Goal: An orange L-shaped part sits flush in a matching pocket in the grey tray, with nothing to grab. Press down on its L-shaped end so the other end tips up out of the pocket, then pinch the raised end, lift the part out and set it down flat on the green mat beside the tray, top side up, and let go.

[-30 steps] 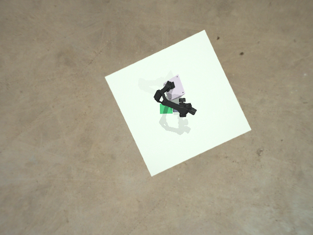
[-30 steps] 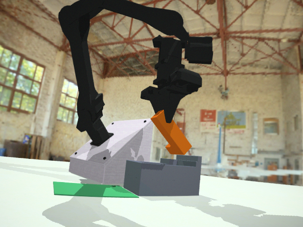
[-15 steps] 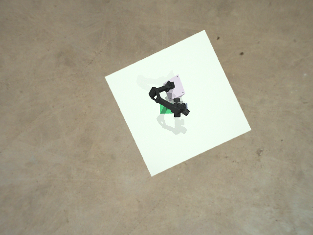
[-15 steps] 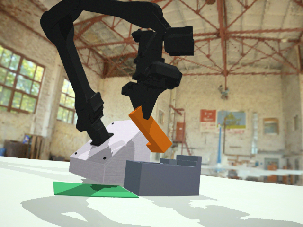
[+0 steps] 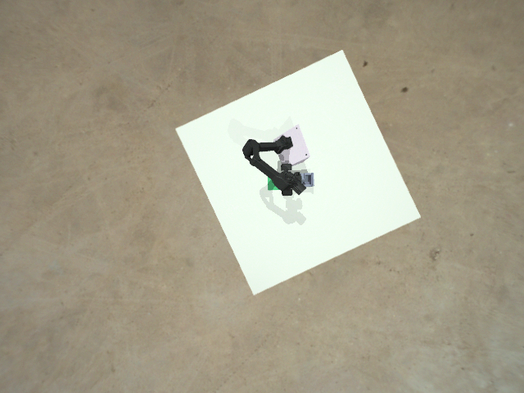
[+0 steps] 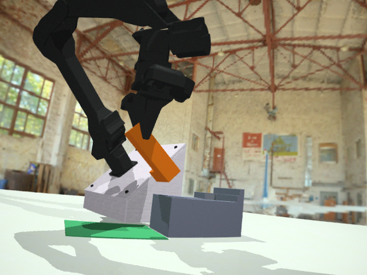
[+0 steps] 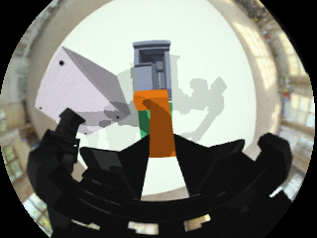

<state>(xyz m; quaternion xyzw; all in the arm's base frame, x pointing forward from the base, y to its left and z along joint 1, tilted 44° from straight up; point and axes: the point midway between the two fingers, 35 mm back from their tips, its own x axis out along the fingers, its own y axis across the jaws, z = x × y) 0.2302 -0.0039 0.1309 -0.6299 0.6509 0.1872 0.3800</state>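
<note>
Exterior, tool (image 6: 144,134) pinching blocky orange part (image 6: 153,158)

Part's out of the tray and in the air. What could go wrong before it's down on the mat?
1. The hand pinches the orange L-shaped part only near its upper end; the part hangs tilted, so it may swing or slip.
2. Tilted like this, its low notched end would likely touch the green mat first, so it may land on edge, not flat.
</note>
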